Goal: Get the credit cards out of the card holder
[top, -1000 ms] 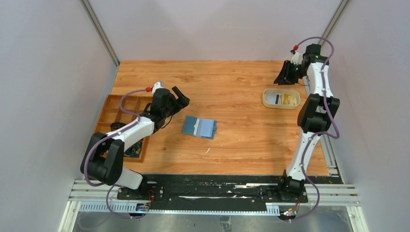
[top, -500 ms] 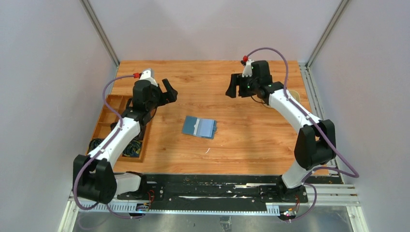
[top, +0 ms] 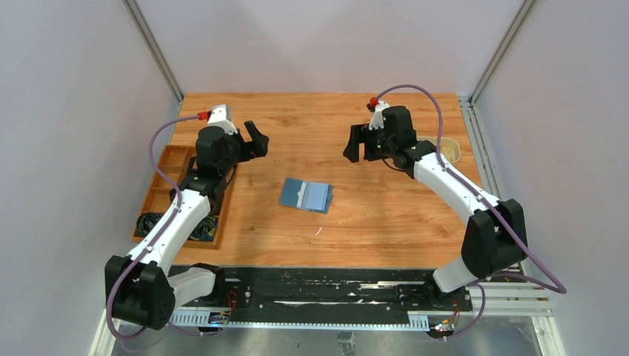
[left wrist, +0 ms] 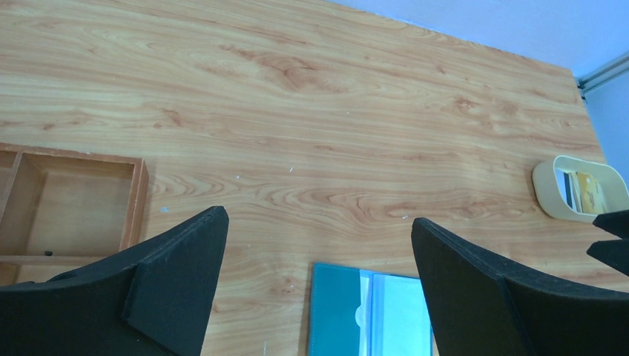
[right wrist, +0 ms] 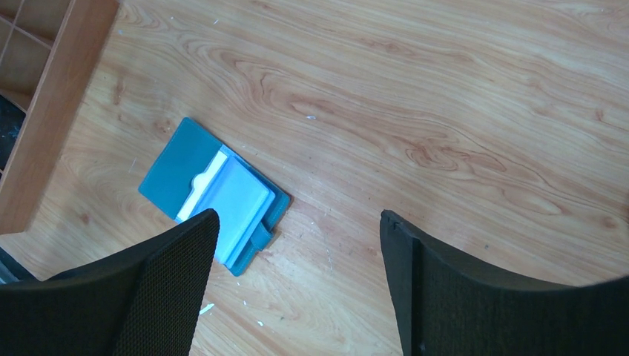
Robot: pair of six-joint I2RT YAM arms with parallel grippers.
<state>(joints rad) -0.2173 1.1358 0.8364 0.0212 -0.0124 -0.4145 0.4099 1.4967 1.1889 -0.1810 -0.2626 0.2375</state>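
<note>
top external: card holder [top: 305, 195] lies open between both arms; left gripper [top: 256, 141] and right gripper [top: 360, 147] hang wide, empty, likely because credit cards [left wrist: 586, 191] sit in the dish [left wrist: 545, 194].

**A:** What do we have on the worktop [top: 386, 215]?

**B:** We see a light wood-grain surface. Near its middle the blue card holder [top: 305, 195] lies flat, with a paler blue panel showing on top.

**A:** And toward the edges?

**B:** The brown compartment tray [top: 165, 169] sits along the left edge, well apart from the holder. The cream oval dish [left wrist: 541, 189] rests by the far right edge.

**A:** Anything smaller?

**B:** We make out a white fleck [top: 319, 231] on the near side of the holder. It may be a scrap, but it is too small for us to tell.
</note>
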